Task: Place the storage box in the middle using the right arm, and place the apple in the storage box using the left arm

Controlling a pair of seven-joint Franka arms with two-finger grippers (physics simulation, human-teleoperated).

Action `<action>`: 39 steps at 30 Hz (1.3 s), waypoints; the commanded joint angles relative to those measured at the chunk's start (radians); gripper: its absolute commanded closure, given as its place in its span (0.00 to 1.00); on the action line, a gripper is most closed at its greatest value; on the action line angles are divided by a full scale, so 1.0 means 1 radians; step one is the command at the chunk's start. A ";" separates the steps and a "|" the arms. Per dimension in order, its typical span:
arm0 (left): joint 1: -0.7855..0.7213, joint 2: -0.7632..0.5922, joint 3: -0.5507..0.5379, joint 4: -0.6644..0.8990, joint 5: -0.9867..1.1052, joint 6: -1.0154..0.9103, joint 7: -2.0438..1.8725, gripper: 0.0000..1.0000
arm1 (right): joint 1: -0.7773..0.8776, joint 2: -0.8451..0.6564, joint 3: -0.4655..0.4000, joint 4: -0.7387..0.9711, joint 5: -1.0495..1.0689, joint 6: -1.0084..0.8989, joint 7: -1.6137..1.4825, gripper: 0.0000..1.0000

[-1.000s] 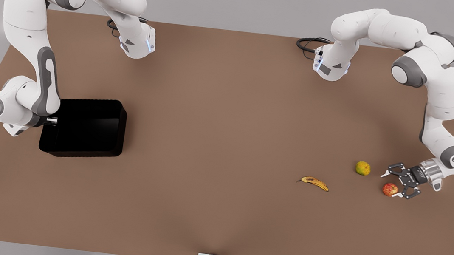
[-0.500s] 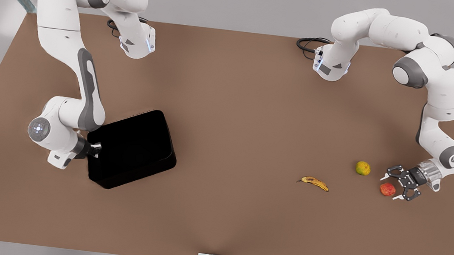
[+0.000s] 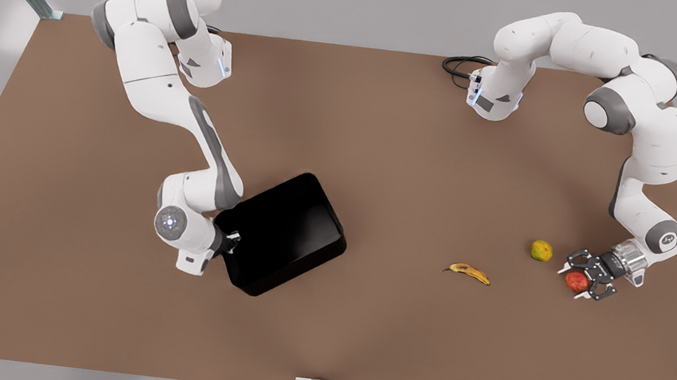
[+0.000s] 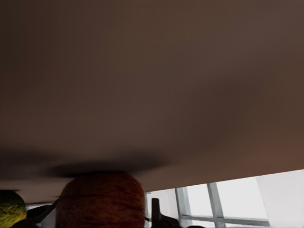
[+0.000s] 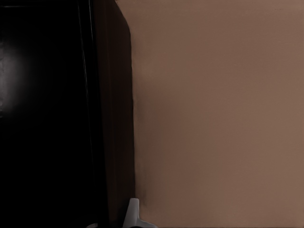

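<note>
The right end effector (image 3: 229,242), clamped on the box (image 3: 288,229), had dragged it centre-left, nearly placed, while the left end effector (image 3: 583,281) closed around the apple (image 3: 575,281).

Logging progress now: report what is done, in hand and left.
Done: nothing finished. In hand: the right gripper grips the box by its rim, left of the table's middle; the left gripper has its jaws around the apple. Left: centre the box, put the apple in.
</note>
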 commanded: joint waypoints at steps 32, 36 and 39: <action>-0.415 -0.422 -0.712 -0.034 1.052 0.591 -0.962 0.59 | -0.029 -0.437 -0.293 0.144 0.077 -0.792 0.073 0.00; -0.516 -0.354 -0.779 0.012 1.346 0.668 -1.344 0.59 | 0.007 -0.496 -0.288 -0.143 0.017 -0.707 0.069 0.00; -0.656 -0.282 -0.773 0.106 1.468 0.705 -1.560 0.59 | -0.092 -0.555 -0.308 -0.033 -0.167 -0.709 0.058 0.00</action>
